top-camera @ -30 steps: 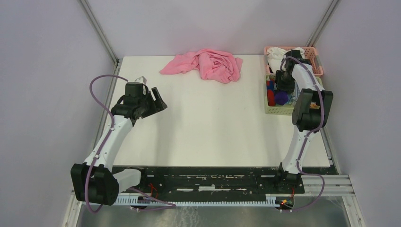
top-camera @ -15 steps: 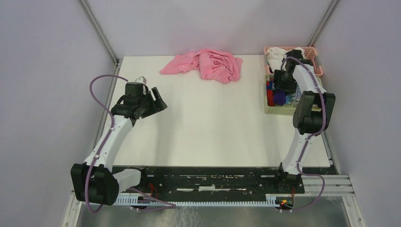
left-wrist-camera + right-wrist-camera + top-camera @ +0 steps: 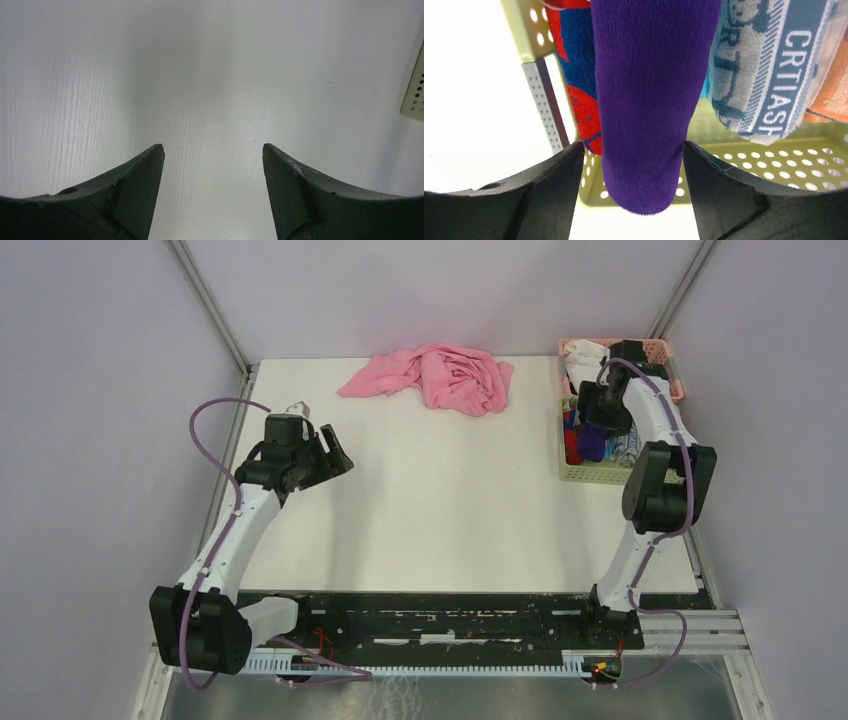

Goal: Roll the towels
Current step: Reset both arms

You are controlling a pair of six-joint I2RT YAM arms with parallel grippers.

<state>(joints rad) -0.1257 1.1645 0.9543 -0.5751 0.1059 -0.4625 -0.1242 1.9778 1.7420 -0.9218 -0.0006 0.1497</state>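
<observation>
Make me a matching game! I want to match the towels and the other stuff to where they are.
Things:
1. pink towel
2. purple towel
3. left gripper
4. pink basket

Places or states:
A. between the fingers of the right gripper
B. open, over the bare white table
C. crumpled at the far edge of the table
D. at the far right corner

Pairs: 1-C, 2-A, 3-B, 4-D
</observation>
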